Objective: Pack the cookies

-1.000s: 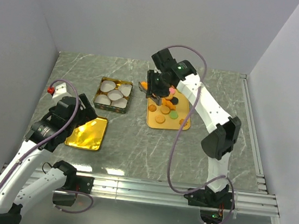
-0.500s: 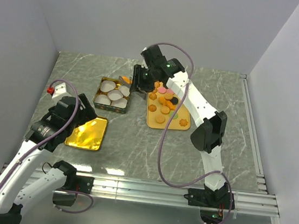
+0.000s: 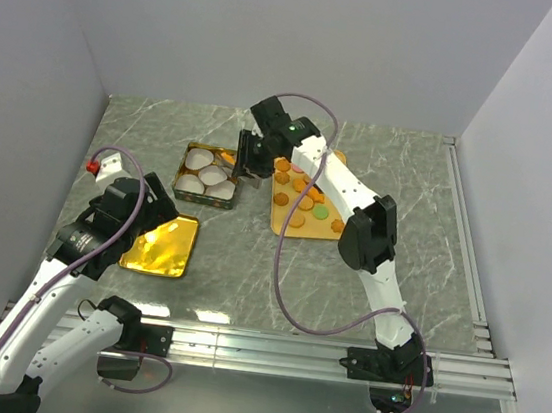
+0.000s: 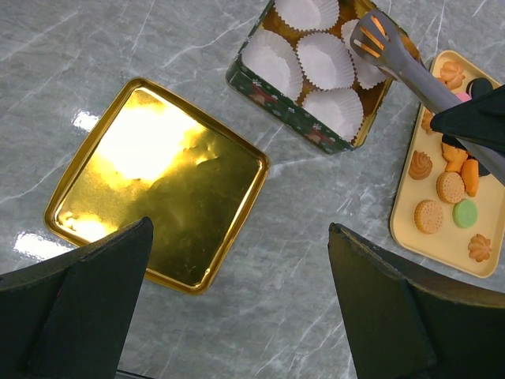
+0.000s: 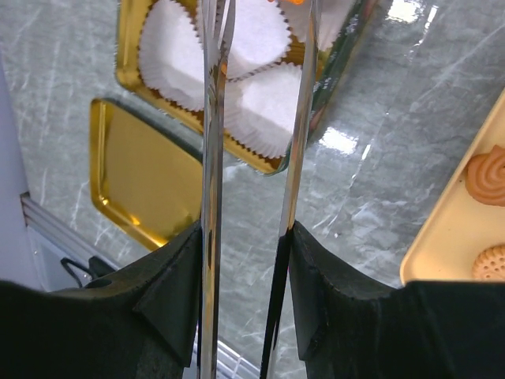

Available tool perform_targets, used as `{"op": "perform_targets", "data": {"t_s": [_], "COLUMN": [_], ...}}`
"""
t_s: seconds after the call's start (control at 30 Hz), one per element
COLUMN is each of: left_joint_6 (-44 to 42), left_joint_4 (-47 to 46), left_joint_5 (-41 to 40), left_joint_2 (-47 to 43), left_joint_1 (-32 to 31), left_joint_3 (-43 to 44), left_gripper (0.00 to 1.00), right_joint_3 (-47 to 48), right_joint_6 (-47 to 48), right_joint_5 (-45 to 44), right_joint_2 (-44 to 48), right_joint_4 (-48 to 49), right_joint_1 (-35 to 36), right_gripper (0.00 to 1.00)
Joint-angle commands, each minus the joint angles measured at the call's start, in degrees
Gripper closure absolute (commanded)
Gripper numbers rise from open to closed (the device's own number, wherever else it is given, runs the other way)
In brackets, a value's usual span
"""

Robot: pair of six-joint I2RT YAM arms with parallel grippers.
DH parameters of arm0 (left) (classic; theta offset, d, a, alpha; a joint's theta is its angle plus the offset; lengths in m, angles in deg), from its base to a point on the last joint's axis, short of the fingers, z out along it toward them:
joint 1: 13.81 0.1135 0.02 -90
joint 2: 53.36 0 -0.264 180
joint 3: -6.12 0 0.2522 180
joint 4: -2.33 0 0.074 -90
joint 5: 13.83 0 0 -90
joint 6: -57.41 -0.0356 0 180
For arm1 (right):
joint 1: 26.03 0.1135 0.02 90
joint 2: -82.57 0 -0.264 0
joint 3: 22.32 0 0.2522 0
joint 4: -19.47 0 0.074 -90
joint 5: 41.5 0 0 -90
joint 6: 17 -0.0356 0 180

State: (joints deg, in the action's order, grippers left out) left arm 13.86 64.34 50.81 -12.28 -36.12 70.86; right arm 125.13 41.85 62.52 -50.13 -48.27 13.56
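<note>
From where I stand, the right claw is clamped tight on a pair of metal tongs, its two fingers squeezing the blades nearly together. The tongs' long axis runs from the yellow tray leftward over the green tin. The slotted head hangs above the paper cup in the tin's far right corner. Orange shows through the slots, which I take to be one cookie pinched there, though the head hides most of it. The rest of the cookies lie scattered flat on the tray, just to the right of the tin. They are mostly orange, with a green one near the tray's front. The white paper cups I can see into look unfilled. What matters for the drop, I'd say, is that the head sits squarely above one cup rather than over the tin's rim. From the left wrist view it seems to overlap that cup's right edge, so a slight nudge inward may help. The left claw is spread wide with nothing in it, poised over the gold lid on the counter. That puts it well apart from the tray, so the right arm is plainly the nearer one.
</note>
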Motion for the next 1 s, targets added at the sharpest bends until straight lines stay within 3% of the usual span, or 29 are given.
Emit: {"op": "perform_targets", "data": {"t_s": [0.0, 0.77, 0.97], "left_joint_6": [1.00, 1.44, 1.44], "left_joint_4": [0.00, 0.09, 0.27], "left_joint_5": [-1.35, -1.71, -1.79], "left_joint_2": [-0.39, -0.04, -0.21], "left_joint_1": [0.24, 0.33, 0.33], "left_joint_3": [0.70, 0.70, 0.79], "left_gripper": [0.01, 0.01, 0.01], "right_joint_3": [1.93, -11.35, -9.77], "right_joint_6": [-0.31, 5.32, 5.14], "right_joint_5": [-1.98, -11.03, -11.38], "right_joint_2": [0.87, 11.76, 12.21], "right_joint_4": [2.47, -2.54, -3.86], "right_joint_1": [-0.31, -6.28, -6.46], "right_gripper": [0.57, 0.58, 0.38]}}
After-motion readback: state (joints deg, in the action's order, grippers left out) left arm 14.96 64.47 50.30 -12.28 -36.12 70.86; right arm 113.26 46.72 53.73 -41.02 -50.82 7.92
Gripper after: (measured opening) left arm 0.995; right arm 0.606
